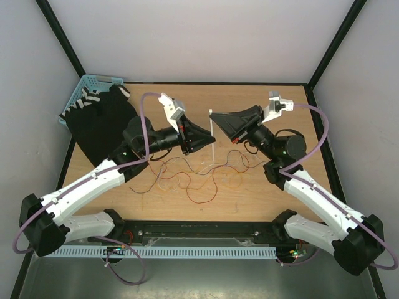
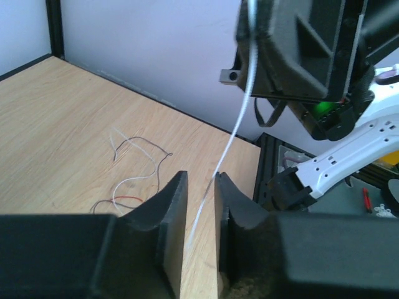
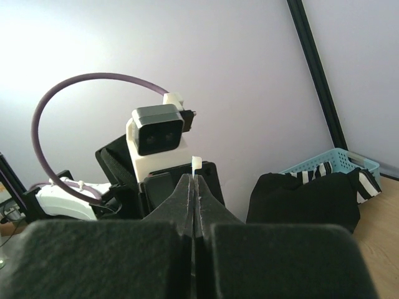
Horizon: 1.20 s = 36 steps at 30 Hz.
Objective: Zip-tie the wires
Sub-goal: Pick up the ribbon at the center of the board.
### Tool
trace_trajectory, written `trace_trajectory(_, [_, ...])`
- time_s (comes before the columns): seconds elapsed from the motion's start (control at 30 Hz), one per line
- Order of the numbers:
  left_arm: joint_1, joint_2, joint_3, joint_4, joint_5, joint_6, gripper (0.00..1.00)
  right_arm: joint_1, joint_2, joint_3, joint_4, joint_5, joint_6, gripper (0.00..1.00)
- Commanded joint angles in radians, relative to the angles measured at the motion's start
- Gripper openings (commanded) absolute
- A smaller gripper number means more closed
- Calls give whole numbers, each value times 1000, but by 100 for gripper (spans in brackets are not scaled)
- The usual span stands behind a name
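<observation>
Pale walls close in a light wooden table, seen from above with both arms reaching toward its middle. At the far left corner a blue basket sits with a black cloth spilling out of it onto the wood.

The wires lie loose on the table in front of the arms, a thin tangle of red, orange and brown curls spread flat; neither arm touches them.

Above them the zip tie stands nearly upright between the two grippers. The right gripper has its fingers pressed together on the strip's upper part, and the small white head pokes out just above the fingertips in the right wrist view. From there the zip tie hangs down in a slight curve.

The left gripper is raised off the table, its jaws set at a narrow gap. The lower end of the strip passes down through that gap, closer to the finger on the right of the left wrist view. Whether the strip touches that finger cannot be told.
</observation>
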State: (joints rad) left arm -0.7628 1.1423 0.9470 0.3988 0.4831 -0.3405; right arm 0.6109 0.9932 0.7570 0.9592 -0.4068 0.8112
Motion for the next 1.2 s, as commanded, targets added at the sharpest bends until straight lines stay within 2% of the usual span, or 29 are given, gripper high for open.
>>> trace_trajectory(0.0, [-27,4,-15,121,28,1,21,6,-29,-6,36,22,10,0])
trace_trajectory(0.17, [-36,8,-20,145,33,-6,0,7,-40,-15,17,40,2,0])
trace_trajectory(0.33, [-37,-7,-37,146,-2,-20,0,6,-79,-8,-103,70,-58,2])
trace_trajectory(0.47, [-24,-16,-42,142,-9,-46,0,6,-127,-2,-244,48,-165,35])
trace_trajectory(0.5, [-24,-16,-42,143,-3,-50,0,7,-136,5,-290,32,-206,41])
trace_trajectory(0.6, [-23,-19,-42,143,7,-50,0,7,-148,27,-416,5,-273,50])
trace_trajectory(0.7, [-23,-19,-40,143,25,-48,0,7,-142,11,-436,-42,-270,53])
trace_trajectory(0.77, [-24,-19,-40,143,30,-50,0,7,-124,2,-391,-81,-247,52])
trace_trajectory(0.83, [-24,-18,-40,143,39,-51,0,7,-101,8,-376,-104,-230,45])
trace_trajectory(1.07, [-23,-32,-51,143,40,-47,0,7,-77,2,-354,-107,-212,4])
trace_trajectory(1.13, [-23,-36,-59,140,40,-45,0,7,-84,3,-365,-90,-222,0])
trace_trajectory(1.17, [-21,-41,-67,136,36,-41,9,8,-91,4,-375,-76,-231,0])
